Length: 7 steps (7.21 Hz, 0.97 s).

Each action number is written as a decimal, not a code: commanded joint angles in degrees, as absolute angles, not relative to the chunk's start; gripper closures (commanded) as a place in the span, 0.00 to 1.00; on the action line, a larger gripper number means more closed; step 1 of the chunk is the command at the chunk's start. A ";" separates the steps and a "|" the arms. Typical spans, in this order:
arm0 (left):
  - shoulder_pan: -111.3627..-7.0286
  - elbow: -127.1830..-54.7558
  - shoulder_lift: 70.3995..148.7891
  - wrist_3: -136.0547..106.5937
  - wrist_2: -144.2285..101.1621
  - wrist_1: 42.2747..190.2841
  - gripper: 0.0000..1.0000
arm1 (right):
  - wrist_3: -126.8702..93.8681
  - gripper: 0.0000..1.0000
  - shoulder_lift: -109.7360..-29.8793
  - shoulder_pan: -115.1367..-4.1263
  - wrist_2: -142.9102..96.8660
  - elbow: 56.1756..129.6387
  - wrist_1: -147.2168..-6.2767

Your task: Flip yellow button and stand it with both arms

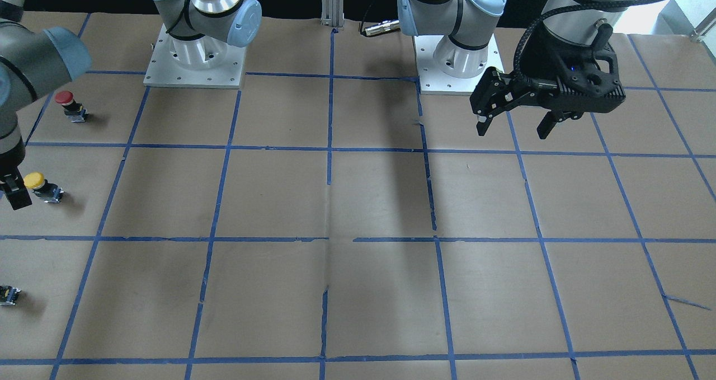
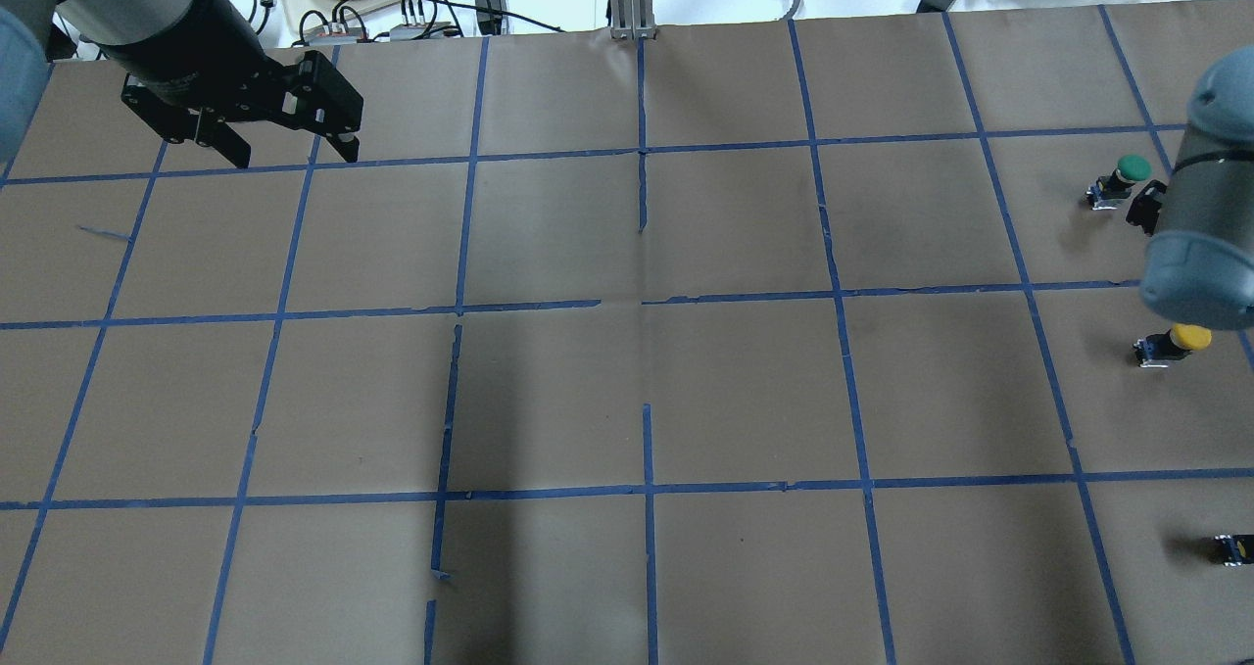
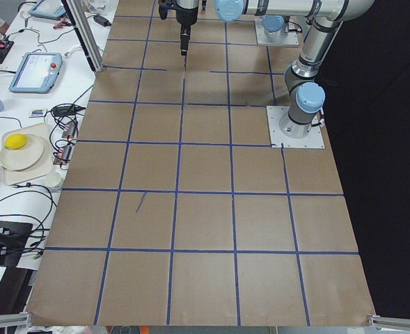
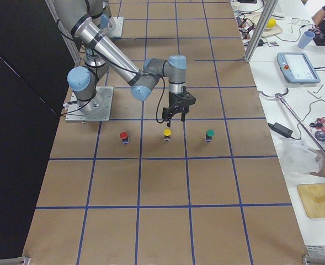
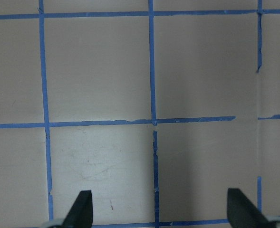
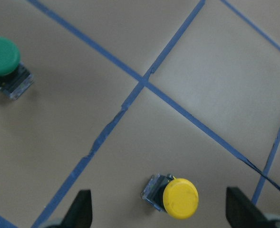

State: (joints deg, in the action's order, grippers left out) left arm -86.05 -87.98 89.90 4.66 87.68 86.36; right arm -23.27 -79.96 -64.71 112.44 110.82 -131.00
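yellow button [image 6: 177, 197], green button [image 6: 4, 64], red button [image 1: 68, 103], brown table [image 2: 745, 401], blue tape grid [image 2: 649, 547]

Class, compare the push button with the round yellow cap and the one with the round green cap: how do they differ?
Cap colour: yellow on the yellow-capped button, green on the green-capped button. The yellow-capped button lies between the fingertips of the open right gripper in the wrist view; the green-capped button sits aside, across a blue tape line. Both have round caps on dark bodies, ungripped.

Blue tape [image 2: 641, 107] grids the brown-papered table [image 2: 735, 401], with a cluttered white bench [image 3: 10, 104] alongside and a black backdrop [image 4: 13, 110] behind.
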 commanded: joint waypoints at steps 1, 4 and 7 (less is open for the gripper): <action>-86.04 -87.98 89.91 4.66 87.71 86.31 0.00 | -21.54 0.00 -80.77 -65.39 102.09 95.87 -105.84; -86.04 -87.98 89.91 4.57 87.63 86.31 0.00 | -18.29 0.00 -84.43 -75.02 91.62 88.16 -90.82; -86.04 -88.07 89.91 4.66 87.71 86.22 0.00 | -6.99 0.00 -93.23 -82.60 90.18 88.59 -80.82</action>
State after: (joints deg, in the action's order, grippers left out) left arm -86.05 -88.02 89.90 4.59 87.70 86.29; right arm -11.58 -90.30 -79.91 90.60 88.47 -86.03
